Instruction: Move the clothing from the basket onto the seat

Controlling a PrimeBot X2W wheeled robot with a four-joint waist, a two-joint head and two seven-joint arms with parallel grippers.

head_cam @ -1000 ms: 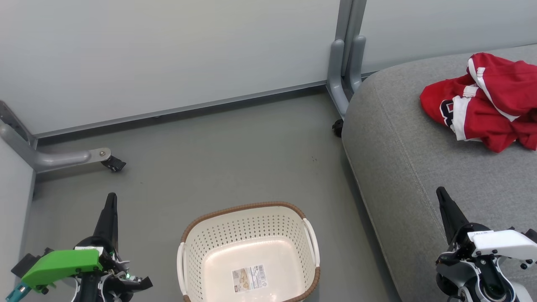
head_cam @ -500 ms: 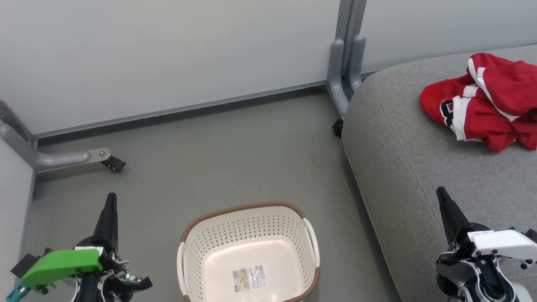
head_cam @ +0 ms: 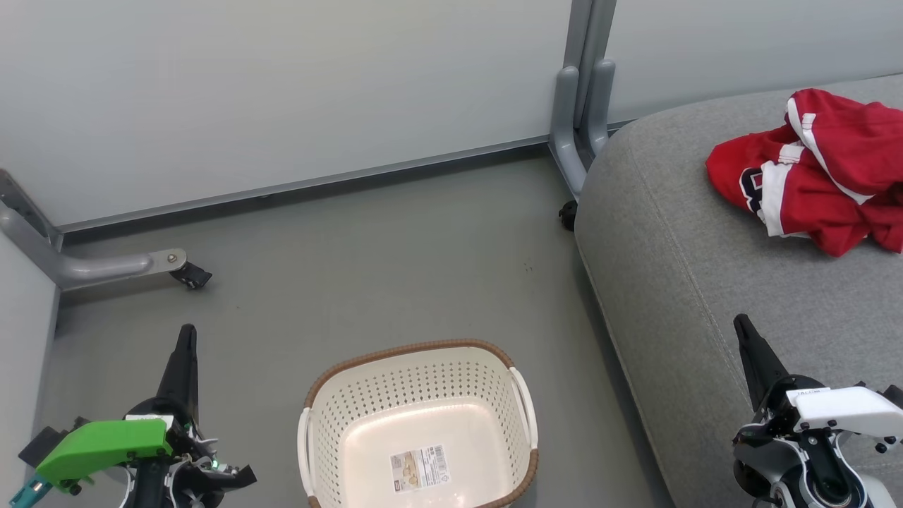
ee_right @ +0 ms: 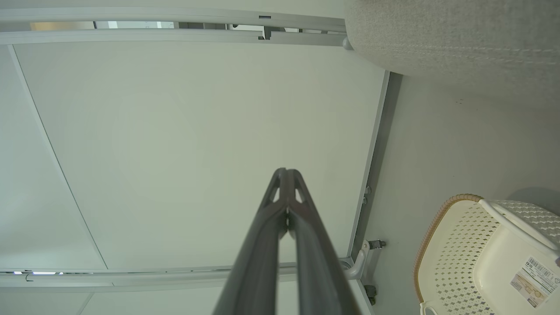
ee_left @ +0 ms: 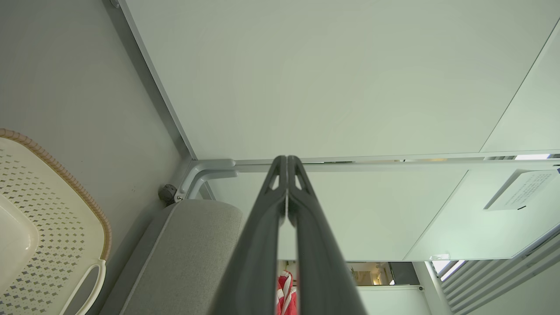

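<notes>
Nothing is moving since the earlier head pictures: I am finding both arms, the basket and the garments where they were.

**Head view.**
- The clothing (head_cam: 811,176) is lying in a crumpled red heap on the seat (head_cam: 705,303), well in from its rounded edge. The heap is running off the picture's right edge, so I am not seeing its full extent.
- The basket (head_cam: 409,348) is standing on the floor (head_cam: 388,247) near the seat, showing a bare bottom with its paper label (head_cam: 419,468). The bottom edge is cutting off its near end, so I am not vouching for that strip.
- Left pincer (head_cam: 187,339): pressed together, pinching nothing, hanging over the floor left of the basket.
- Right pincer (head_cam: 742,328): pressed together, pinching nothing, hanging over the seat, well apart from the heap.

**Left wrist view.**
- The fingers are meeting at their tips and covering most of the clothing. A red-and-white sliver is peeking out between them.

**Right wrist view.**
- The fingers are again meeting at their tips.
- The basket is showing bare at the lower right, with part of it cut off.

**Risks, as I am judging them.**
- I may be counting the job finished while a garment is sitting in the unseen part of the basket.
- A careless swing of the right arm could snag the heap and drag it toward the seat's edge.
- A sweep of the left arm could knock the basket.
</notes>
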